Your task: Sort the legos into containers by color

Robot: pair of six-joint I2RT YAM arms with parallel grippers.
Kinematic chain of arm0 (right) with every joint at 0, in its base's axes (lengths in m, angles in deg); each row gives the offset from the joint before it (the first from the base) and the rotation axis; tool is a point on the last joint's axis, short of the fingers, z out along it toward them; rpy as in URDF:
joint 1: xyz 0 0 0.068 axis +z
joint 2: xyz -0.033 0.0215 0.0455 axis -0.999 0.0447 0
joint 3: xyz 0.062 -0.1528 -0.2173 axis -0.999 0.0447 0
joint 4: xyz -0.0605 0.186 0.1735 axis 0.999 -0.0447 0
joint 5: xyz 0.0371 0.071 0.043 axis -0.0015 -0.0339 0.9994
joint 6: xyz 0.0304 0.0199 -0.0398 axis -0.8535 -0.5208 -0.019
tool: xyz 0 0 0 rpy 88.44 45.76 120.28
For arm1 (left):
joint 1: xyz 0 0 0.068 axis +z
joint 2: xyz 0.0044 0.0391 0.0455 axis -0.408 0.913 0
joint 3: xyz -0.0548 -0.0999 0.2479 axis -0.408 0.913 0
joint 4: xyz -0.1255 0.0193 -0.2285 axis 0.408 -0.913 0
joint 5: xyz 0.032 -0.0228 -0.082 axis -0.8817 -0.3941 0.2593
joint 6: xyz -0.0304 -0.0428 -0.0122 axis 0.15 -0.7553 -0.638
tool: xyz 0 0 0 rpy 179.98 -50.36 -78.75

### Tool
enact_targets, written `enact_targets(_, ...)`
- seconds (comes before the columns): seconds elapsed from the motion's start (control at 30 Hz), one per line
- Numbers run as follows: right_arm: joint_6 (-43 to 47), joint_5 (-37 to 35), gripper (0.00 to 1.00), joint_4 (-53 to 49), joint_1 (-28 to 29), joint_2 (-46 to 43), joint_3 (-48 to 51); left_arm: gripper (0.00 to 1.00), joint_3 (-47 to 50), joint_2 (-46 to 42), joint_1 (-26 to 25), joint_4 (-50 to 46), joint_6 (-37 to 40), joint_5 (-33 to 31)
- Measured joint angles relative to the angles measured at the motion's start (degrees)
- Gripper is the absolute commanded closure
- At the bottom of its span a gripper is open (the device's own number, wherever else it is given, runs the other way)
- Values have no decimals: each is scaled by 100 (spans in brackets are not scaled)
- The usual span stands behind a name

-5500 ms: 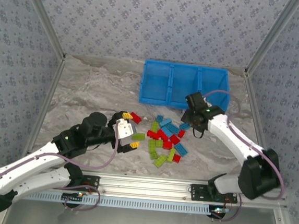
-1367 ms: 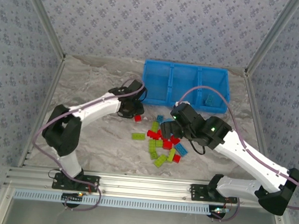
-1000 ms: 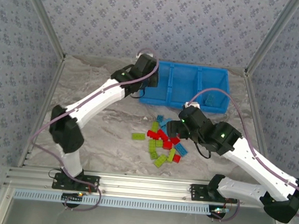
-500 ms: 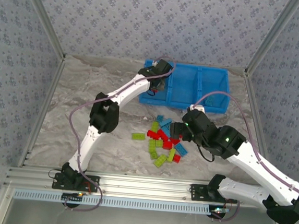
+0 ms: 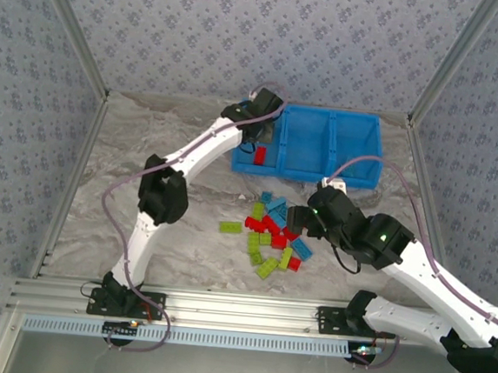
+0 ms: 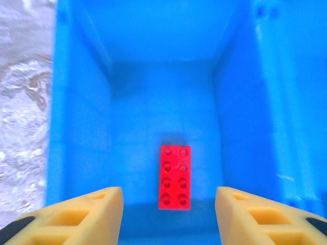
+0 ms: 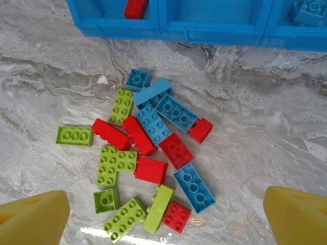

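Observation:
The blue bin [image 5: 302, 175] stands at the back of the table. My left gripper [image 5: 259, 122] hovers over its leftmost compartment, open. A red lego [image 6: 175, 177] lies flat on that compartment's floor [image 6: 138, 117], between and beyond the yellow fingers [image 6: 97, 212], touching neither. From above, the same red lego [image 5: 259, 155] sits in the left compartment. A light blue lego [image 7: 311, 10] lies in the right compartment. The pile of red, green and blue legos [image 7: 153, 153] lies on the table in front of the bin. My right gripper [image 7: 166, 204] hangs open above the pile [image 5: 275, 237].
The bin's front wall [image 7: 204, 30] runs along the top of the right wrist view. One lime green lego [image 5: 230, 227] lies apart, left of the pile. Bare marbled tabletop [image 5: 147, 160] spreads to the left, bounded by metal frame rails.
My left gripper opened over the left compartment and let go of the red lego, which now lies on the floor. The right arm rose.

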Motion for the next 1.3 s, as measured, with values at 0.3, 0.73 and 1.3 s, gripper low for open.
enact_targets(0.3,-262,162,0,131,-621,321,280,51,3042,-3893,-428,1329,466,568)
enact_targets(0.73,-345,1534,10,1698,-1703,1738,1200,28,6373,-7899,-951,1735,3475,2400)
enact_targets(1.3,1419,1377,31,2337,-1128,4120,-463,3,8391,-8804,-975,1943,5243,2474)
